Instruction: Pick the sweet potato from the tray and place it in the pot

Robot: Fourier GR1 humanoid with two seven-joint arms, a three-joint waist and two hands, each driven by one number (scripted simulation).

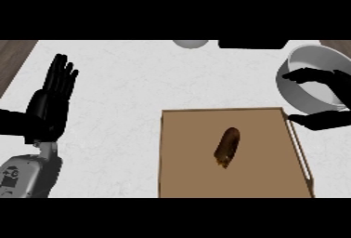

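Right hand open, fingers spread, nothing held, over rim of white pot, just beyond tray's far right corner. Sweet potato lies mid-tray on brown tray. Left hand rests open, fingers up, well left of tray. No legible writing.

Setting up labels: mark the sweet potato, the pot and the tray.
sweet potato (227,148): head view, middle of its body.
pot (299,95): head view, near-left outer wall.
tray (192,158): head view, bare floor left of the sweet potato.
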